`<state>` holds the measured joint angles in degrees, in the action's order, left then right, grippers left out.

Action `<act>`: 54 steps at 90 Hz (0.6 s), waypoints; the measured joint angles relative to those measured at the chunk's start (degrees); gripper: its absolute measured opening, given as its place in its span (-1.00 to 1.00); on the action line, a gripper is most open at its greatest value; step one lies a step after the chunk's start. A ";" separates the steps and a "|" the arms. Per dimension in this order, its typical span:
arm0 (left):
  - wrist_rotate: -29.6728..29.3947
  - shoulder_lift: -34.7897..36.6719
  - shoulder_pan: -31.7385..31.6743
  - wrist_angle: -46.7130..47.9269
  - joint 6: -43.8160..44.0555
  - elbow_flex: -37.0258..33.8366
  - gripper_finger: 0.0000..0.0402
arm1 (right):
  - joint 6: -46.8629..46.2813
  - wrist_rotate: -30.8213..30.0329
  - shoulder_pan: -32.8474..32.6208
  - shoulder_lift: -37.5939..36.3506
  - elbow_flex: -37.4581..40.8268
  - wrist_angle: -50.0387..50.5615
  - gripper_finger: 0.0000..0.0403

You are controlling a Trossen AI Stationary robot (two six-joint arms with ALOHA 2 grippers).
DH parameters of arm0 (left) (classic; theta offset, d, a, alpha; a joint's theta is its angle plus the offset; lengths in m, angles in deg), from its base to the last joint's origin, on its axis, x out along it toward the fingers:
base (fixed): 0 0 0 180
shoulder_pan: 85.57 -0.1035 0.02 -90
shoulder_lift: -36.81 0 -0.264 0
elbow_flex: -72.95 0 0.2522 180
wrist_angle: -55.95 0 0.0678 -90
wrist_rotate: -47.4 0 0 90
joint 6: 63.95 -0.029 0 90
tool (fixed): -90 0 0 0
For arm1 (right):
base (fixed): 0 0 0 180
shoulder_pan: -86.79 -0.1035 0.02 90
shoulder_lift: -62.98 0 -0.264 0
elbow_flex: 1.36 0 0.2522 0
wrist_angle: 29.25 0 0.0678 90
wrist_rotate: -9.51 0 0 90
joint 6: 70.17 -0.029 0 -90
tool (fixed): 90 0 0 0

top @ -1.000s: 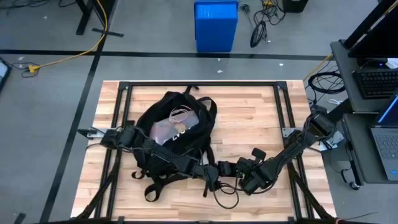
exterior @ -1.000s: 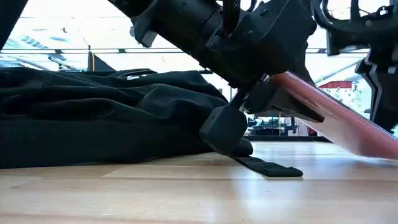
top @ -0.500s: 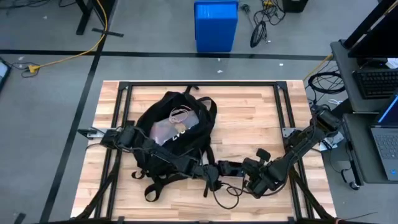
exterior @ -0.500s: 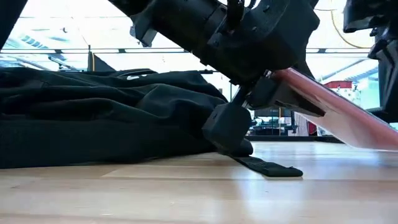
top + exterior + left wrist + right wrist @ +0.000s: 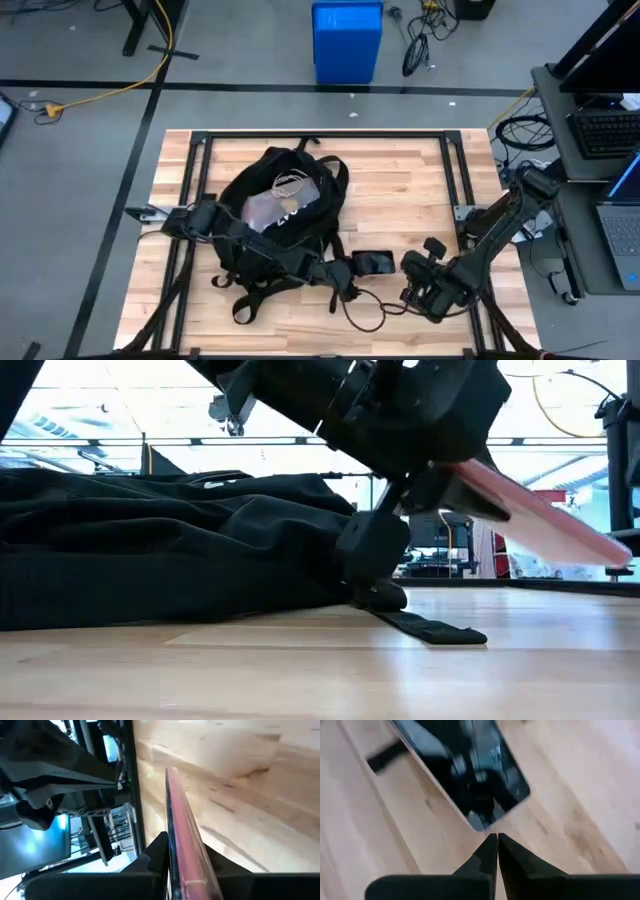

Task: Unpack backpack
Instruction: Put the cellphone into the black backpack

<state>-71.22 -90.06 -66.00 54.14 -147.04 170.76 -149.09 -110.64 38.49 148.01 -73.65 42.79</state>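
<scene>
Left hand (image 5: 352, 268) right of backpack (image 5: 280, 215), clamped on tilted phone (image 5: 375, 262); right hand (image 5: 497, 845) closed, empty, above worktop (image 5: 400, 190).

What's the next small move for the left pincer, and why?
Probably raise the left pincer slightly and keep hold. It is shut on the pink-edged phone, which hangs tilted above the table beside the backpack. The right pincer is shut and clear of it.

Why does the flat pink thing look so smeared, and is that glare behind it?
Low view: the tablet sits very close to the lens, so its edge blurs, and bright windows behind wash out. Left wrist view: it is seen edge-on in the left gripper, soft too. Right wrist view: its dark screen mirrors reflections.
</scene>
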 joint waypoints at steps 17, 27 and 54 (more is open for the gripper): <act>-0.66 0.97 -0.15 -1.10 -0.32 0.02 -0.83 | -0.76 -11.94 -1.84 -3.21 -0.04 0.59 -1.00; -2.49 1.91 -0.35 -1.32 -0.39 0.00 -0.83 | 0.14 -15.05 -2.07 -4.48 -0.04 0.61 -1.00; -7.85 5.82 -1.11 -1.64 -0.12 -0.04 -0.83 | 6.49 -29.11 -1.55 -8.46 -2.50 4.40 -1.00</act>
<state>-79.07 -84.24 -67.11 52.50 -147.15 170.73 -142.59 -139.75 36.94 139.55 -76.15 47.19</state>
